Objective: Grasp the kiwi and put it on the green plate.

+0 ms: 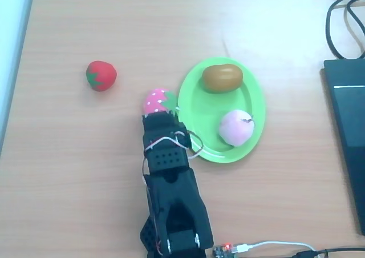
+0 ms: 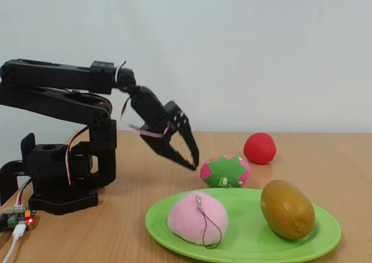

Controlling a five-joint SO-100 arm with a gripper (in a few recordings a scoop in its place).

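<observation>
The brown kiwi point(image 1: 222, 78) point(image 2: 287, 209) lies on the lime-green plate point(image 1: 202, 107) point(image 2: 247, 242), at its far end in the overhead view. My black gripper point(image 2: 196, 164) point(image 1: 161, 120) hangs above the table beside the plate's left rim in the overhead view. It is tilted down toward a pink strawberry toy point(image 1: 157, 101) point(image 2: 225, 171). Its fingertips meet with nothing between them, and it is clear of the kiwi.
A pale pink peach point(image 1: 236, 127) point(image 2: 196, 219) shares the plate. A red strawberry point(image 1: 101, 75) point(image 2: 259, 148) sits further left on the wooden table. A dark laptop point(image 1: 348, 132) and cables point(image 1: 342, 18) line the right edge. The arm's base and a controller board point(image 2: 17, 216) stand near the front.
</observation>
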